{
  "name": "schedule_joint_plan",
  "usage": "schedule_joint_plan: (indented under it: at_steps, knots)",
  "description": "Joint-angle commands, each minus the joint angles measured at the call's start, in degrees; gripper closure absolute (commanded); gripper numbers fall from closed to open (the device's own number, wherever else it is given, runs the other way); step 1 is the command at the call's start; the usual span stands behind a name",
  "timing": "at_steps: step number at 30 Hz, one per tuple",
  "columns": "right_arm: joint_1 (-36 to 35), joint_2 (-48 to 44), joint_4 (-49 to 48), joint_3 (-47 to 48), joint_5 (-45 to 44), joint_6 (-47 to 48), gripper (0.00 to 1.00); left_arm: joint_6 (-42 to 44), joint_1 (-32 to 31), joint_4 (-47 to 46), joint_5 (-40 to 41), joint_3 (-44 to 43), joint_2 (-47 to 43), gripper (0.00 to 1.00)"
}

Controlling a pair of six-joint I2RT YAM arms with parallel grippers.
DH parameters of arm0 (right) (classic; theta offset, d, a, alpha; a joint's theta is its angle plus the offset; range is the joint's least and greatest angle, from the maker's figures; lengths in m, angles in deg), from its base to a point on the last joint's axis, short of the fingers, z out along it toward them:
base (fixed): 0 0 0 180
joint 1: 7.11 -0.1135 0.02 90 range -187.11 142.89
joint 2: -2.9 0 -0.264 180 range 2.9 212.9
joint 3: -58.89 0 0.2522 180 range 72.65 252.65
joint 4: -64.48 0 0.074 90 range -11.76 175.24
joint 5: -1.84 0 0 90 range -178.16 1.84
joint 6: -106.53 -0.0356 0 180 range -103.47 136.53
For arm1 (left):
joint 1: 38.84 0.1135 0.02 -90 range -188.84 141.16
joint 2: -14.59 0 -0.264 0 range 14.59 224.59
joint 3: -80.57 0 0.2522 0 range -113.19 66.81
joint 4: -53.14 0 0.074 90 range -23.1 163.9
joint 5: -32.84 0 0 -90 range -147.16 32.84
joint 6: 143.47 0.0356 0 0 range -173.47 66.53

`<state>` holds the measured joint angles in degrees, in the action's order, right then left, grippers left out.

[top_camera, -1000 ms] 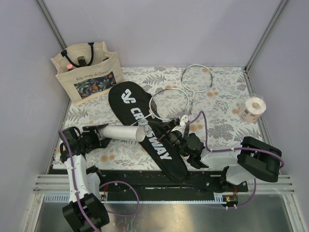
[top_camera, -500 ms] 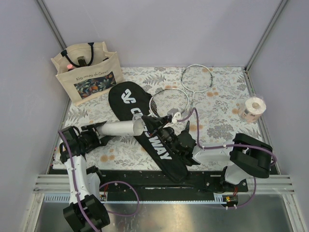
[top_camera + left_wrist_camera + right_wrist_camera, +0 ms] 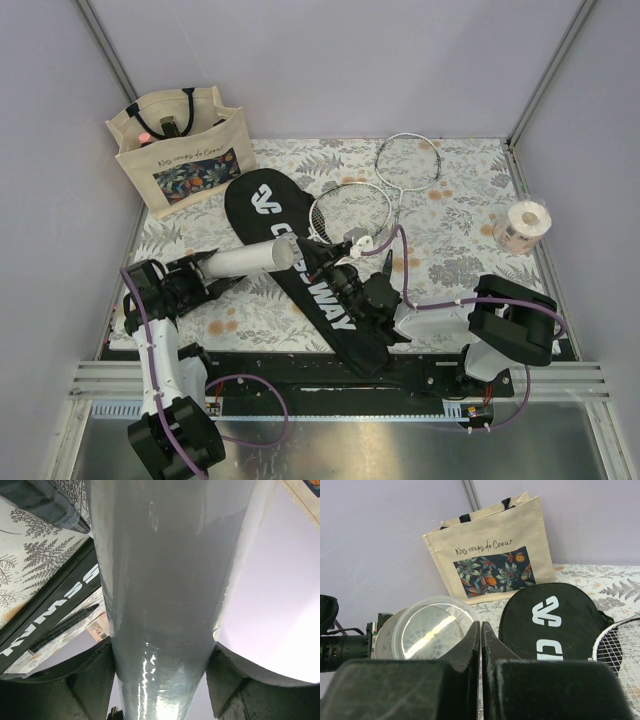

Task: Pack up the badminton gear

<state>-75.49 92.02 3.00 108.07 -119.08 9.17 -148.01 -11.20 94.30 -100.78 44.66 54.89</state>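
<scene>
My left gripper (image 3: 197, 272) is shut on the long white tube (image 3: 245, 260), which points right with its far end raised over the black "CROSSWAY" cover (image 3: 262, 200). In the left wrist view the tube (image 3: 160, 580) fills the space between both fingers of the gripper (image 3: 162, 677). My right gripper (image 3: 315, 262) is over the cover, shut with nothing seen between its jaws. In the right wrist view its tips (image 3: 481, 626) sit just right of the tube's clear end cap (image 3: 432, 627). Two white-framed rackets (image 3: 350, 210) (image 3: 410, 160) lie right of the cover.
A beige floral tote bag (image 3: 180, 150) stands at the back left, also in the right wrist view (image 3: 492, 550). A small pale tape roll (image 3: 525, 225) sits by the right edge. A floral cloth (image 3: 460, 200) covers the table.
The left arm has swung the tube's far end up and back over the cover. The right gripper, still shut, has moved left along the cover toward the tube's end.
</scene>
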Motion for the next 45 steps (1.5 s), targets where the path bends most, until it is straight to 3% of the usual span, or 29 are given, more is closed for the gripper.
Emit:
schedule_joint_plan:
  at_steps: [1,15,33,45]
  knots:
    - [-0.97,1.58,-10.19,2.46,-2.66,2.43,1.0,-7.94,-0.22,-0.5,-2.0,-2.46,0.22,0.48]
    - [-3.25,4.22,-10.19,6.59,-3.89,4.19,1.0,-7.85,-0.13,-2.87,-1.91,-1.32,2.07,0.48]
    - [-4.57,5.18,-10.1,7.29,-12.06,7.0,1.0,-8.2,-0.13,-4.46,-3.41,-1.4,1.81,0.49]
    - [-4.48,6.85,-10.19,11.34,-11.8,9.9,1.0,-6.27,-0.22,-2.96,-2.88,-0.52,1.37,0.49]
